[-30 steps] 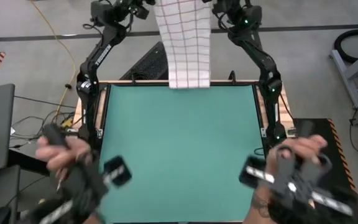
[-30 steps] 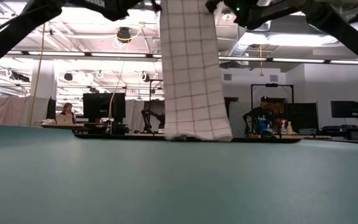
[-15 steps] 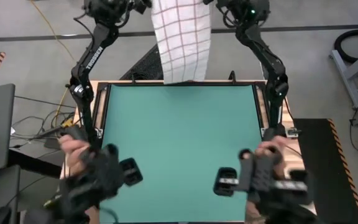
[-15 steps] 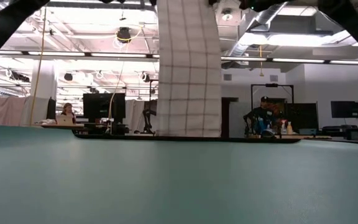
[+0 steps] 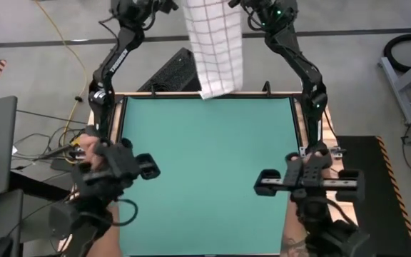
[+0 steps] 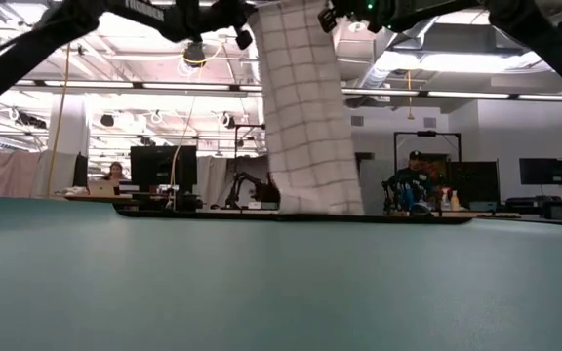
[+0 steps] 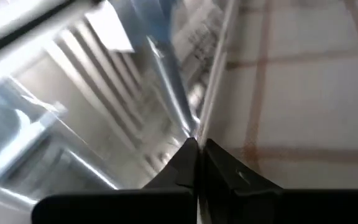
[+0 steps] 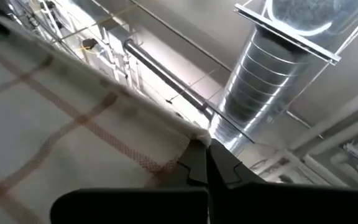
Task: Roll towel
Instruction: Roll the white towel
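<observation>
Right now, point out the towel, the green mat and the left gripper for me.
towel (image 5: 214,50), high view: middle of the hanging cloth.
green mat (image 5: 205,164), high view: bare centre of the surface.
left gripper (image 7: 197,149), left wrist view: where the two shut fingertips pinch the towel's edge.

The top of the thin white towel with fine red-brown grid lines (image 5: 213,43) runs off the upper edge of the high view, so the corners where it is pinched are cut off there. In the low view the towel's (image 6: 306,117) upper end also leaves the picture, and its lower hem shows at the far rim of the green-matted tabletop (image 6: 281,283). The left wrist view is streaked with blur beside the cloth. People far across the room are too small to make out.
</observation>
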Available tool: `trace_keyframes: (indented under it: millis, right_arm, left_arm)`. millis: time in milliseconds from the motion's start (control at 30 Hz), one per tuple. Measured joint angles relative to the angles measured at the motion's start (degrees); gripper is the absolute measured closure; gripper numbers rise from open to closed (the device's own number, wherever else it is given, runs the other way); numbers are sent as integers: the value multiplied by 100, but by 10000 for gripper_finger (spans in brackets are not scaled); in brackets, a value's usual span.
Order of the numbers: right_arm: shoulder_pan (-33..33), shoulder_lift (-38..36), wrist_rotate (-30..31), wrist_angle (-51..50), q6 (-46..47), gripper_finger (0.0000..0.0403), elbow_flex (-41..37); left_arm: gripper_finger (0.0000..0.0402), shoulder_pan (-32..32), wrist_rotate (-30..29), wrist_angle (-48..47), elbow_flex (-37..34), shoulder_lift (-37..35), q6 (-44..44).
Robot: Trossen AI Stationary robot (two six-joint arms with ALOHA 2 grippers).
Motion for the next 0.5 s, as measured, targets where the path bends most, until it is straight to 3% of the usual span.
trace_keyframes:
  millis: [67,167,367,500]
  right_arm:
    - [-46,2,-118,70,-15,399,-1]
    - [-50,2,-219,108,-200,399,-1]
    - [-27,-13,-38,-461,-22,399,2]
    - [16,-50,317,-1502,477,399,25]
  left_arm:
    - [401,55,356,761,5,135,-162]
    - [401,74,437,949,7,140,-489]
    - [401,55,413,225,7,131,-475]
    - [401,-8,-141,-307,9,127,-696]
